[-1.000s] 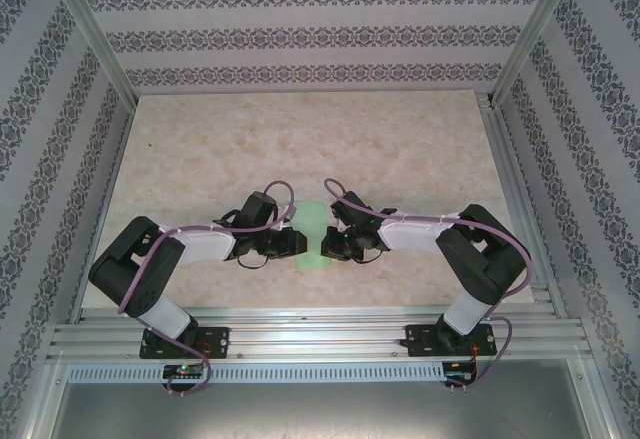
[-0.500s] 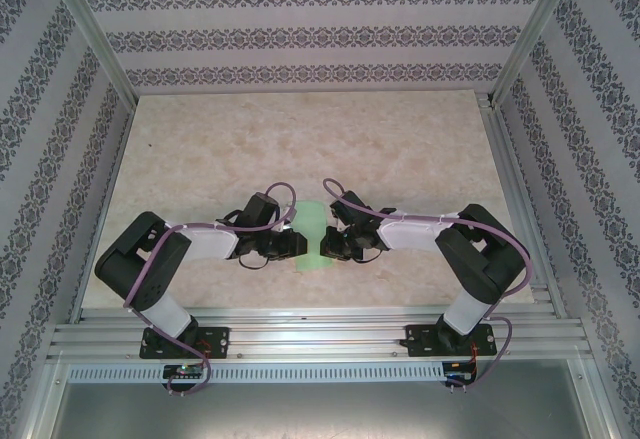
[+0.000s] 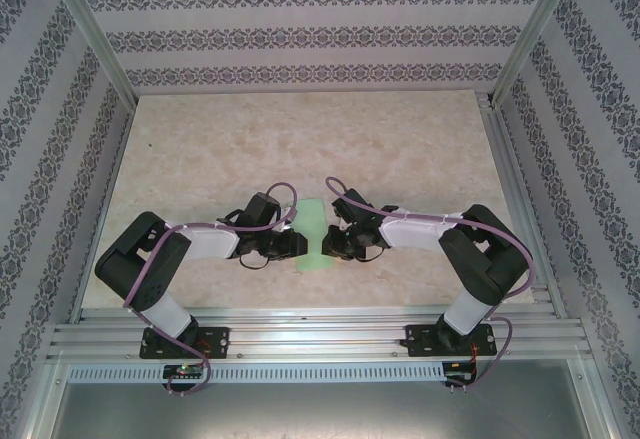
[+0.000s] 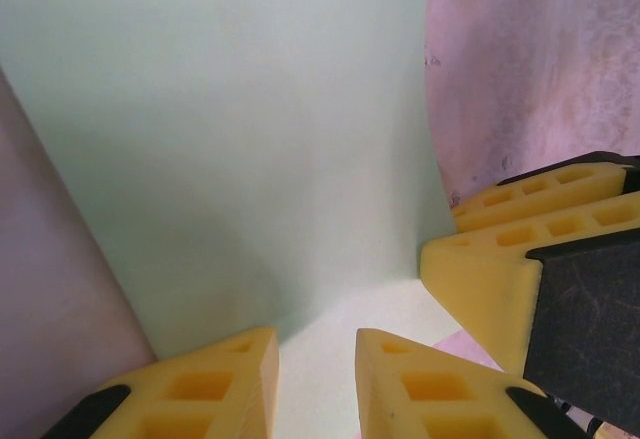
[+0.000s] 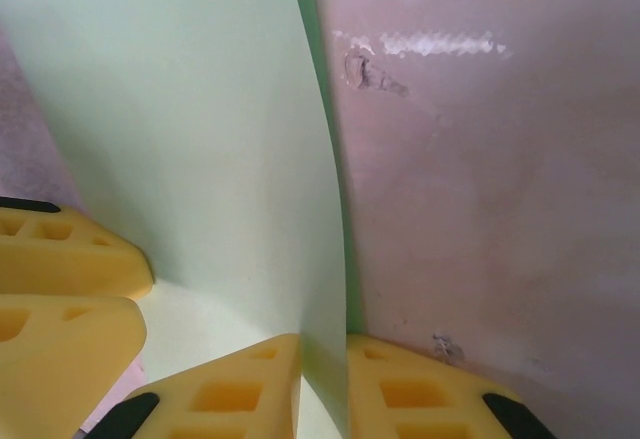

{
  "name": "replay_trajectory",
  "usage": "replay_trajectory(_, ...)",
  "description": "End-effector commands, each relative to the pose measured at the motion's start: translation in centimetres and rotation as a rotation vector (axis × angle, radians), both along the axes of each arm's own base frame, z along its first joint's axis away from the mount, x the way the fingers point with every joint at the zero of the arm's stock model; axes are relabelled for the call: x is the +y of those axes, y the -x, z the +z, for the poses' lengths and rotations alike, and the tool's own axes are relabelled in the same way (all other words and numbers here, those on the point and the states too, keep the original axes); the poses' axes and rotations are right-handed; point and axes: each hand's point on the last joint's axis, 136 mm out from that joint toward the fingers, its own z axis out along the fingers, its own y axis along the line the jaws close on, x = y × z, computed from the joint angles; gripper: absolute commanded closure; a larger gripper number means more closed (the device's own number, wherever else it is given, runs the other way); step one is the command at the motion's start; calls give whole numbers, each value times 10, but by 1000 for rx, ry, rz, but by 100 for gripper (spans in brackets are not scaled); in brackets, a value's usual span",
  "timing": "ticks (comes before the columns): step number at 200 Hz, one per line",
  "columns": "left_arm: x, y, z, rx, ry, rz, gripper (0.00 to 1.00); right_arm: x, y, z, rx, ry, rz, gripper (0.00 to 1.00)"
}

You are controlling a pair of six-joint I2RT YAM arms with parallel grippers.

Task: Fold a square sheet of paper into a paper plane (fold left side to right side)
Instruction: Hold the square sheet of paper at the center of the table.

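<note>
Mint-green square sheet of paper (image 3: 314, 238) at mid near edge of tabletop (image 3: 300, 129). We see it narrower than a second ago, flap raised. Right gripper (image 5: 324, 399) straddles flap, grip we cannot tell. Left gripper (image 4: 317, 364) parted, empty. Fold half-done, we judge.

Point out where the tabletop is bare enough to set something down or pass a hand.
Free: the whole far half of the beige marbled tabletop, from the patterned back wall down towards the arms. Crowded: near centre, where the left gripper and right gripper meet at the thin mint-green paper sheet.
</note>
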Motion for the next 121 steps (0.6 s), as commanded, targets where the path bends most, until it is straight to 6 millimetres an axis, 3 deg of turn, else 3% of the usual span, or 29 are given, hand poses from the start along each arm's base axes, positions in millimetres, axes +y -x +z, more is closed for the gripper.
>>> replay_trajectory(1, 9, -4, -16, -29, -90, 12, 73, -7, -5, 5, -27, 25, -4, 82)
replay_trajectory(45, 6, -5, -8, -40, -63, 12, 73, -2, -3, 3, -23, 14, 3, 92)
replay_trajectory(121, 7, -6, -8, -46, -75, 11, 73, 11, 1, -3, -8, -9, 13, 94)
